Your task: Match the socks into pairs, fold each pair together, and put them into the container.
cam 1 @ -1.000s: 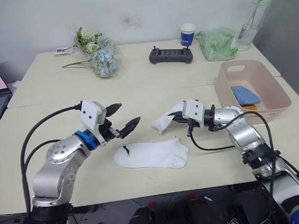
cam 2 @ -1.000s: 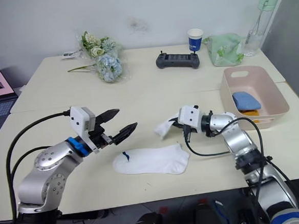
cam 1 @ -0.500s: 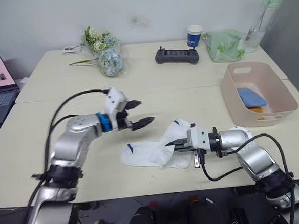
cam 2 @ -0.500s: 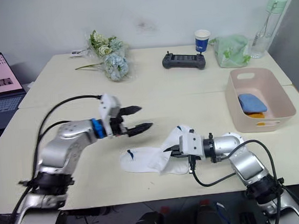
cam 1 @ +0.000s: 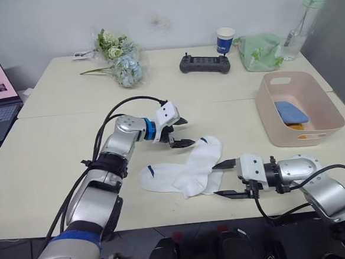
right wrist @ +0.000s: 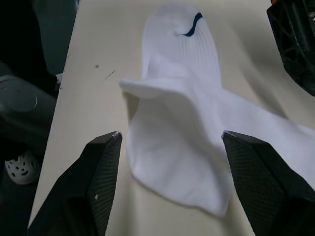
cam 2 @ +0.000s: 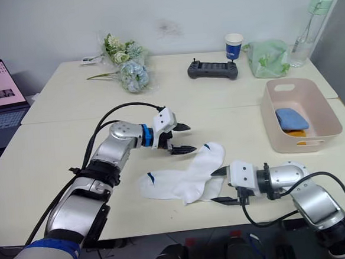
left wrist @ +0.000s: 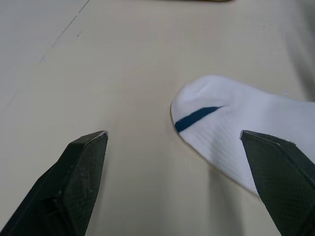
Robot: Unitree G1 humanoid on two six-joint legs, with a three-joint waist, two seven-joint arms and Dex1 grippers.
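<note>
— Where are the white socks (cam 1: pixel 187 171)?
— Crossed on the surface's (cam 1: pixel 55 143) near middle; a blue item (cam 1: pixel 291 112) lies in the container (cam 1: pixel 322 107), far right.
— End effectors?
— Left end effector (cam 1: pixel 180 132) spread wide over one sock's toe; right end effector (cam 1: pixel 225 178) gapes beside them, empty.

Two white socks (cam 2: pixel 187 174) lie crossed on the near part of a cream desk (cam 2: pixel 56 155). The left end effector (cam 2: pixel 181 138) hovers open just beyond them; the right end effector (cam 2: pixel 219 186) sits open beside their near right edge. A pink basket (cam 2: pixel 299 118) at far right holds a blue item (cam 2: pixel 290 119).
</note>
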